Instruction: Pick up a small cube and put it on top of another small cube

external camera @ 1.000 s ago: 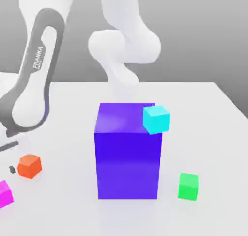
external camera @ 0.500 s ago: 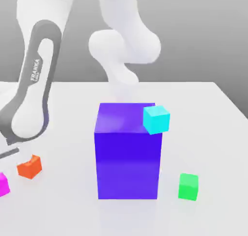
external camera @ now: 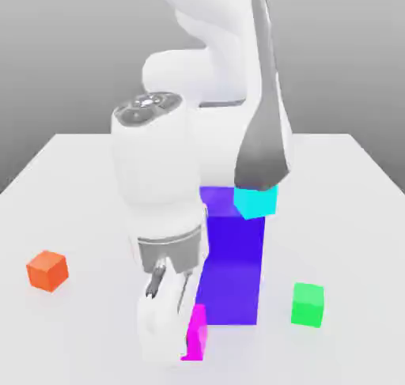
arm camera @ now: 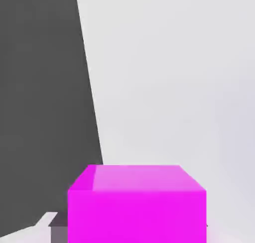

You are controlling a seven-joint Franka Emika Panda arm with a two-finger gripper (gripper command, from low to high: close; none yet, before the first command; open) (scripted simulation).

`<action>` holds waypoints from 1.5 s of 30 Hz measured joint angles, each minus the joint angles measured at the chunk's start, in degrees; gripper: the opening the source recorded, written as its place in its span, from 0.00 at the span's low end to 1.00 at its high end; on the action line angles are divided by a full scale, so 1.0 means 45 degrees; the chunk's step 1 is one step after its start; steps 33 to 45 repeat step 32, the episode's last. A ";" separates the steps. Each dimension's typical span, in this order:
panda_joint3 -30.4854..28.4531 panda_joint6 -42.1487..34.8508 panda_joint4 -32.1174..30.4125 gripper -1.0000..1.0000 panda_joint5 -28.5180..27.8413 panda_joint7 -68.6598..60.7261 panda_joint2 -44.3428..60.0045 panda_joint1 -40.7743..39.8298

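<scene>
Blue block (external camera: 233, 265) beside hand-held magenta cube (external camera: 196, 333).

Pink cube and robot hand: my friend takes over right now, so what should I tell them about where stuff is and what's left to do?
Gripper: shut on the pink cube, in front of the big blue block.
Cyan cube: on the blue block's top corner.
Orange cube and green cube: on the table, apart.
Done: pink cube gripped.
Left: carry it over and set it on another small cube.

Exterior view high, looking down across the table (external camera: 356, 186), hand view close on magenta cube (arm camera: 137, 202), shared by both
</scene>
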 joint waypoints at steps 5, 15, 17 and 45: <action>0.1290 0.0089 -0.1002 0.00 -0.0942 0.1100 -0.1306 0.2075; 0.1886 0.0679 -0.3923 0.00 -0.3514 0.5722 -0.2185 0.2920; 0.1817 0.1476 -0.3936 0.00 -0.3716 0.5925 -0.1356 0.2951; 0.1733 0.0604 -0.4001 1.00 -0.3574 0.5847 -0.2255 0.3089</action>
